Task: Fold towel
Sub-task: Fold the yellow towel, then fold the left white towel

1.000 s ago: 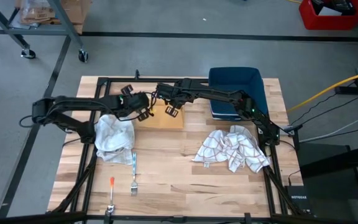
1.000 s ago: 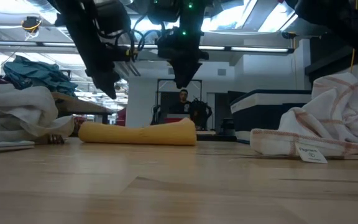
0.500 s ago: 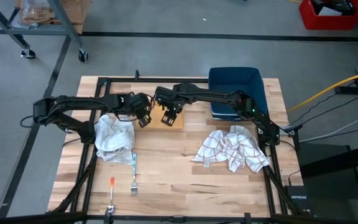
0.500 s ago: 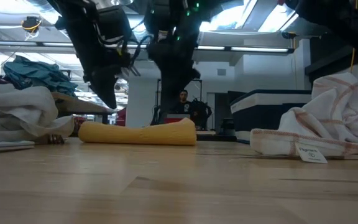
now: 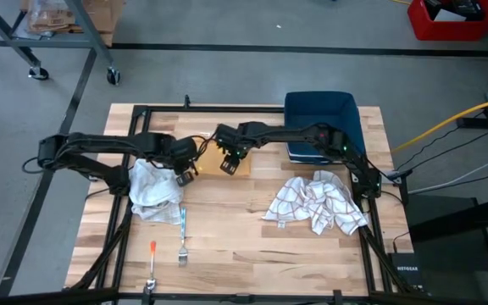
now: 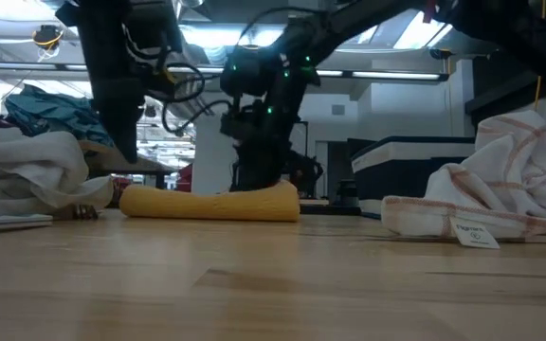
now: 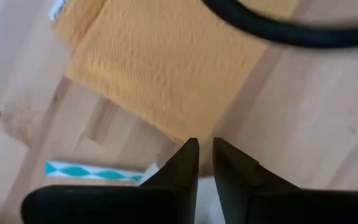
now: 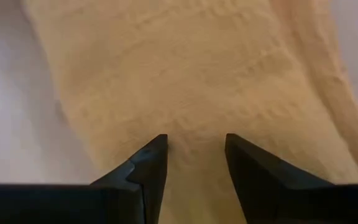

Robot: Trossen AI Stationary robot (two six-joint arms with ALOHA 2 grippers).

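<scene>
A folded yellow towel [image 5: 227,159] lies flat on the table's far middle; the low view shows it as a low roll [image 6: 207,203]. My right gripper [image 8: 194,149] stands open over the towel's upper face, pointing steeply down, and reaches down to it in the low view [image 6: 259,180]. My left gripper [image 7: 205,155] hangs off the towel's near left corner, above the bare wood [image 5: 185,174]. Its fingers are shut to a narrow slit with nothing between them, and it is clear of the table in the low view [image 6: 124,152]. My right gripper comes at the yellow towel from above, slanting down, with its two open fingertips [image 8: 151,155] close over the middle of the towel's upper face [image 8: 194,93]. Whether they touch the cloth I cannot tell. The towel lies flat on the table.
A crumpled white cloth [image 5: 153,188] lies at the left, close to my left gripper. A checked towel [image 5: 316,203] is heaped at the right. A blue bin [image 5: 320,125] stands at the far right. A fork with a teal-patterned handle and a red-handled tool [image 5: 152,254] lie near the front.
My right gripper has come down from well above the yellow towel to its upper face, tipping more steeply downward. My left gripper has drawn back toward the table's near left, off the towel's far side to its near left corner. The towel has stayed where it was.
</scene>
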